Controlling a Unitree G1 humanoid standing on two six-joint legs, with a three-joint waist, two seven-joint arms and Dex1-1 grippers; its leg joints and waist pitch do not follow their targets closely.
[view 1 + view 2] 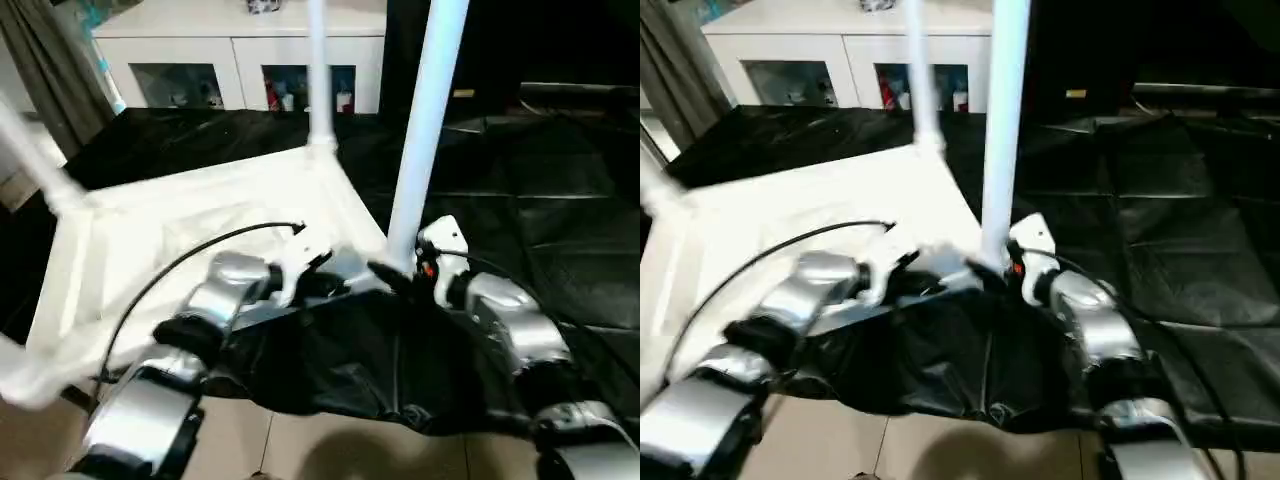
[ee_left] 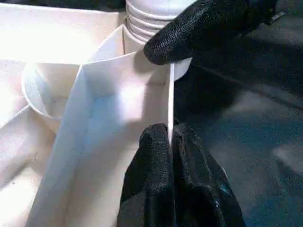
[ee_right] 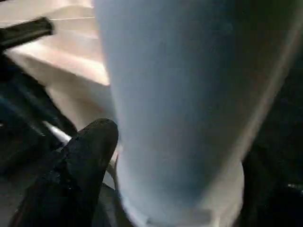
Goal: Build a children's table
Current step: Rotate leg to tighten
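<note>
white children's table (image 1: 200, 230) upside down on black sheeting

we see its square moulded top lying underside up, thin ribs and a round corner socket (image 2: 45, 92) showing; white tubular legs stand upright in the corners, the nearest leg (image 1: 425, 120) seated at the near corner, another leg (image 1: 318, 70) behind.

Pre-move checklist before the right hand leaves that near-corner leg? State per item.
1. Left hand pinching the table top's thin rim wall: ok, fingers shut on it.
2. Near-corner leg standing upright in its socket: ok.
3. That leg fully seated: cannot tell; its ribbed base shows above the socket.
4. Right hand off the leg: cannot tell; one finger sits beside the leg's base.
5. Far-corner leg upright: ok.
6. Table top lying underside up on the black sheet: ok.
</note>
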